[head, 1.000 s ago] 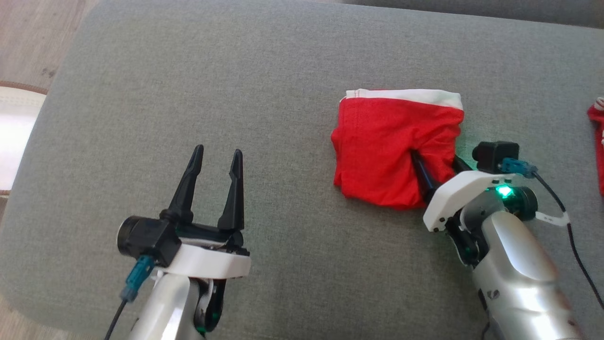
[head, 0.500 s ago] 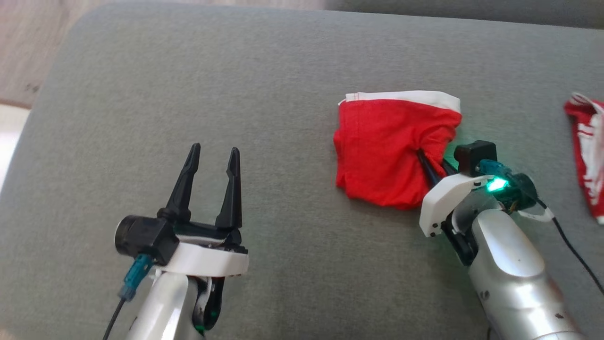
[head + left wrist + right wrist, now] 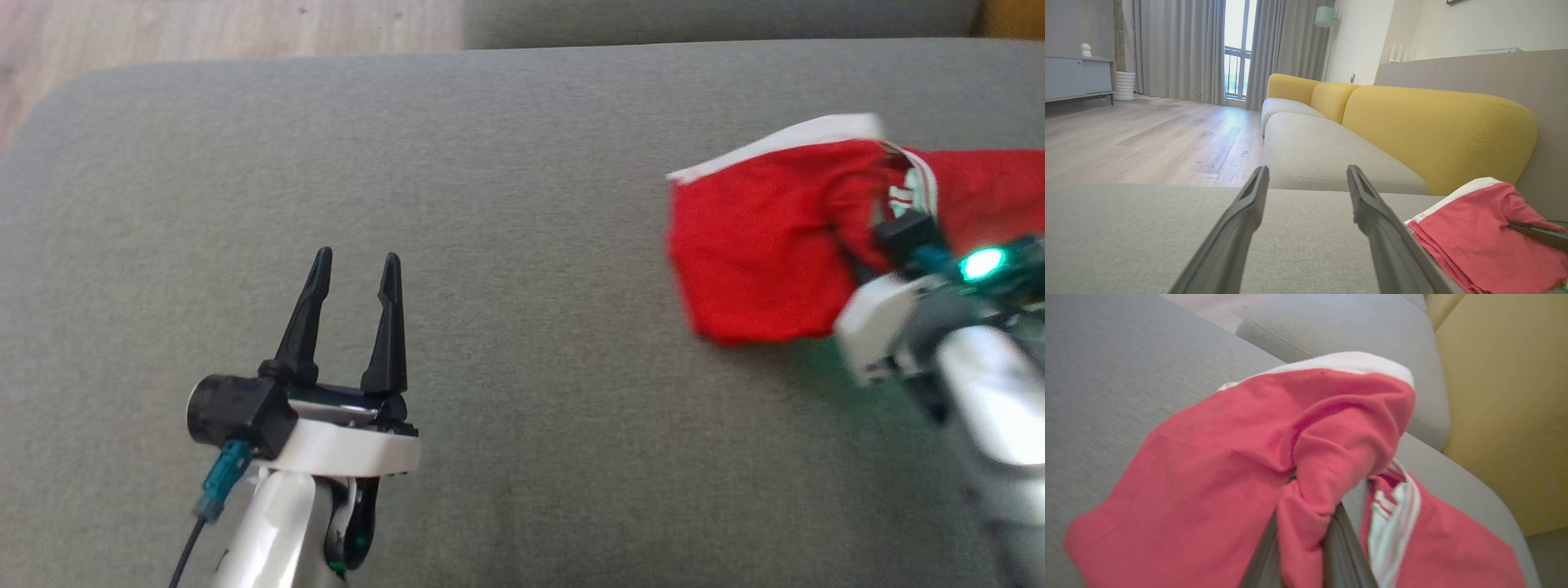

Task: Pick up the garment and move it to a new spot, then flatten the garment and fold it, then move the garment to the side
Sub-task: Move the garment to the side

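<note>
— Right gripper [image 3: 1306, 535] first: what's it got?
— Over the right end of the grey cushion [image 3: 490, 204], its fingers pinch a bunched fold of the red garment [image 3: 759, 253], which looks partly lifted.
— Folded already?
— Seems so: it's compact, with a white band along the top. I'd judge this is the move aside, still under way, with the release to follow, next to the striped red piece [image 3: 980, 184].
— Left gripper [image 3: 351, 269]?
— Fingers apart, empty, above bare cushion.

R hand [image 3: 1308, 522] tips under garment [image 3: 759, 253] fold; arm [image 3: 996, 408] blurred; 2nd red cloth [image 3: 988, 188] cut by edge
</note>
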{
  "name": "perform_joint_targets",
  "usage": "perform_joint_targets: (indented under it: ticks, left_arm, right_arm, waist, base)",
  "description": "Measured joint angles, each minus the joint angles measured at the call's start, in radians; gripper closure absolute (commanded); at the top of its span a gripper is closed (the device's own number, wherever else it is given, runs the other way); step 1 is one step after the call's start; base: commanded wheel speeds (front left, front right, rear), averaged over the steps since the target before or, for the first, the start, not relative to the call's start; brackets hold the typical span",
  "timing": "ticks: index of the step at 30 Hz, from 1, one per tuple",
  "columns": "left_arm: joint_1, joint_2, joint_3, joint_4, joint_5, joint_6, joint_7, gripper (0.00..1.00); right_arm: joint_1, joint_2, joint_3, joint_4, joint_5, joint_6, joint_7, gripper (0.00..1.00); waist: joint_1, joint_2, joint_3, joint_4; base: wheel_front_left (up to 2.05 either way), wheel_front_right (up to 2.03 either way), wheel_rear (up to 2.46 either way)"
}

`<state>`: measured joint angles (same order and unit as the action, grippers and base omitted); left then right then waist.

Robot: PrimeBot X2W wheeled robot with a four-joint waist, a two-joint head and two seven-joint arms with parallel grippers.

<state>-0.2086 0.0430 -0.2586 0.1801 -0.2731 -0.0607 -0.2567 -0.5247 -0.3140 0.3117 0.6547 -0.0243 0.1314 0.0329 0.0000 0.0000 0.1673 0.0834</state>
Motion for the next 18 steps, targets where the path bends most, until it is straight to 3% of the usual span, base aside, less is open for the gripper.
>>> perform_joint_targets:
  ticks: [10, 11, 18]
  left_arm:
    - [0.001, 0.0, -0.001, -0.006, 0.001, -0.002, 0.0, 0.0]
    - [-0.002, 0.0, -0.001, -0.006, 0.002, -0.009, 0.0, 0.0]
    - [-0.041, 0.0, -0.002, -0.005, 0.006, -0.02, 0.0, 0.0]
  right_arm:
    - [0.0, -0.333, 0.069, -0.147, 0.241, 0.0, 0.15, 1.0]
    - [0.0, -0.391, 0.076, -0.159, 0.265, 0.0, 0.166, 1.0]
    - [0.0, -0.537, 0.097, -0.137, 0.29, 0.0, 0.189, 1.0]
  waist:
    - [0.0, 0.0, 0.04, -0.033]
    - [0.0, 0.0, 0.055, -0.031]
    - [0.0001, 0.0, 0.105, -0.009]
  base:
    - [0.0, 0.0, 0.0]
    - [0.0, 0.0, 0.0]
    - [0.0, 0.0, 0.0]
